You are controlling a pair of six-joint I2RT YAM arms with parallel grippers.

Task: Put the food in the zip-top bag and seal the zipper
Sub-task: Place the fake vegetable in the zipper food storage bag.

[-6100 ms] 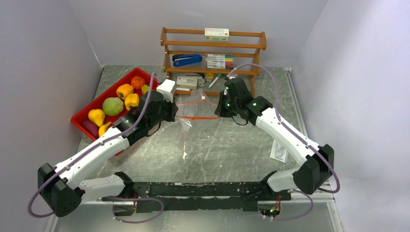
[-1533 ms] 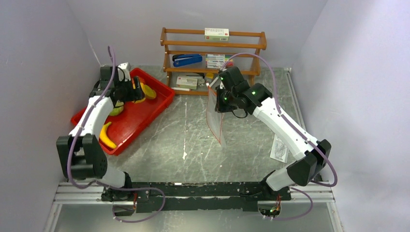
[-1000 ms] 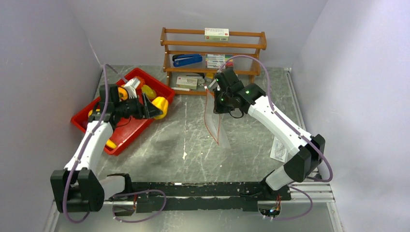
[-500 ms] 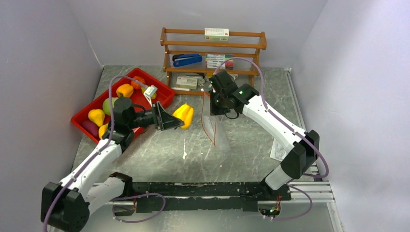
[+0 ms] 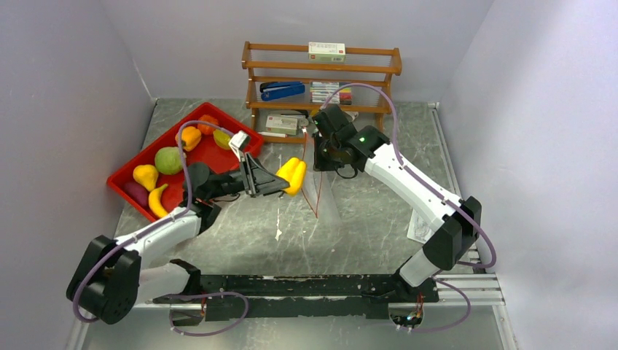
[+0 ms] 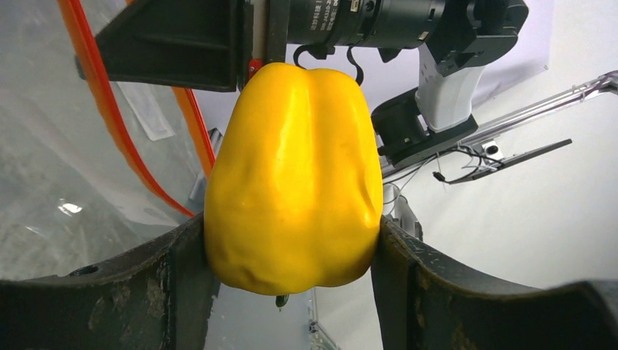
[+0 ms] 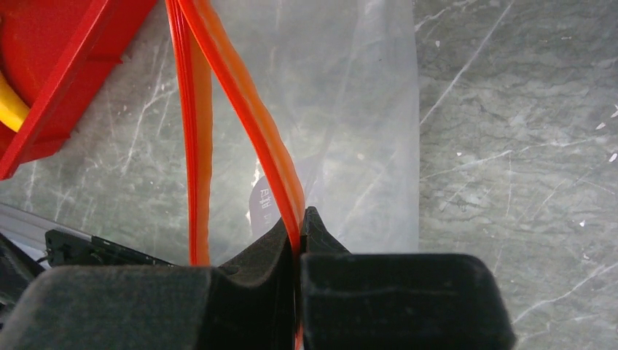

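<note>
My left gripper (image 5: 289, 178) (image 6: 291, 235) is shut on a yellow pepper (image 5: 294, 175) (image 6: 295, 175), held in the air just left of the zip-top bag's mouth. The clear bag (image 5: 329, 198) (image 7: 350, 109) hangs from my right gripper (image 5: 318, 155) (image 7: 300, 219), which is shut on one lip of the red-orange zipper (image 5: 312, 191) (image 7: 256, 135). The other lip (image 7: 194, 146) hangs apart, so the mouth gapes. In the left wrist view the zipper (image 6: 109, 109) curves just behind the pepper. More food lies in the red tray (image 5: 121, 181): an orange pepper (image 5: 191, 136), a green fruit (image 5: 169, 160), a pear (image 5: 146, 176) and a banana (image 5: 157, 200).
A wooden shelf (image 5: 321, 69) with a blue stapler (image 5: 283, 90), markers and boxes stands at the back, close behind my right gripper. A small paper slip (image 5: 421, 226) lies on the marbled table at the right. Grey walls close in both sides.
My left arm has lifted the yellow pepper out of the tray and carried it right to the bag's mouth. The right gripper has shifted slightly left, still holding the hanging bag.
</note>
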